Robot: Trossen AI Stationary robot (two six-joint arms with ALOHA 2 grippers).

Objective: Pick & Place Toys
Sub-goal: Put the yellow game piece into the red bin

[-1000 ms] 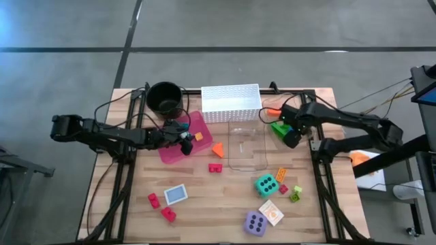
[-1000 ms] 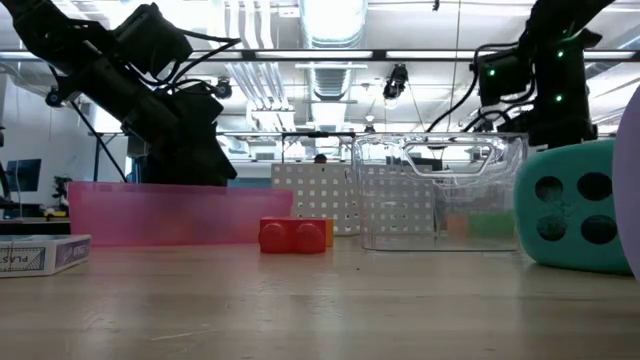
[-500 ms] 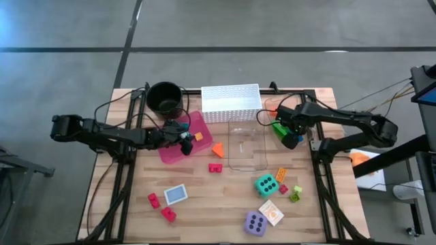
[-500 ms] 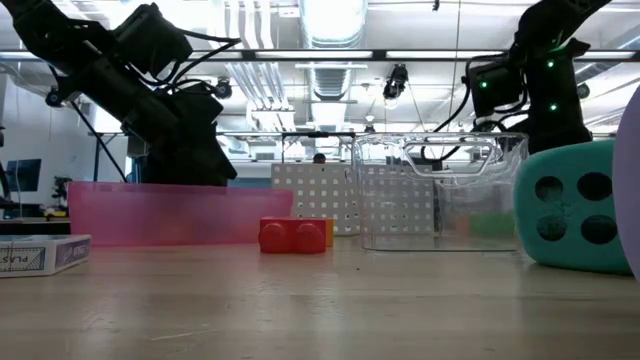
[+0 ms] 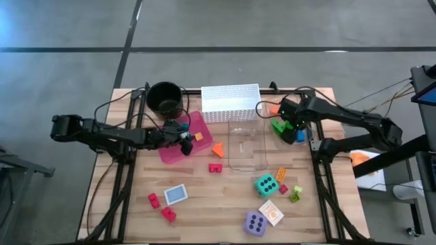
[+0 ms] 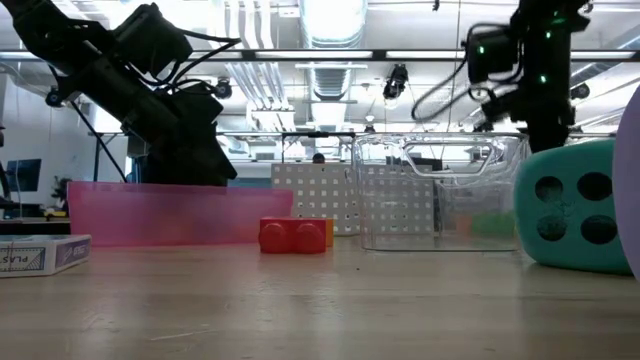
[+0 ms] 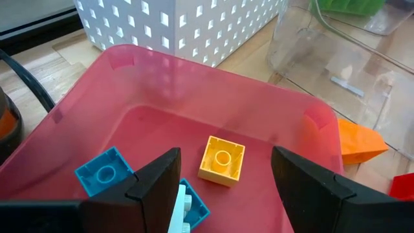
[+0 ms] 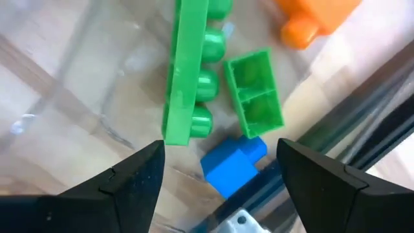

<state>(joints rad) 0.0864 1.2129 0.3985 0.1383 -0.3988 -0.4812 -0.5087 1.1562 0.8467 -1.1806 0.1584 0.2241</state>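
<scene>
— Where do we have the right gripper [image 5: 291,129]?

— We see it above the table's far right edge, beside the clear plastic bin [image 5: 246,145]. Its fingers [image 8: 132,184] are spread wide with nothing between them. Under it lie a long green studded brick [image 8: 189,74], a small hollow green brick [image 8: 256,94], a blue brick [image 8: 233,164] and an orange brick [image 8: 315,18].

— And the left gripper [image 5: 182,139]?

— We find it over the pink plastic tray [image 5: 173,151], fingers [image 7: 155,182] parted and holding nothing. In the tray we count a yellow square brick [image 7: 222,160] and two light blue bricks [image 7: 103,170].

— What else do we see on the wooden table [image 5: 211,197]?

— A teal dotted die [image 5: 266,184] and a purple dotted die [image 5: 255,222] sit near the front right, with a flat card [image 5: 272,213] touching the purple one. A red brick [image 5: 216,168] lies between the tray and the bin, beside an orange wedge piece [image 5: 218,148]. Two more red bricks [image 5: 161,207] and a small card box [image 5: 176,194] are at the front left. The white perforated basket [image 5: 231,103] and black round pot [image 5: 165,98] stand at the back.
</scene>
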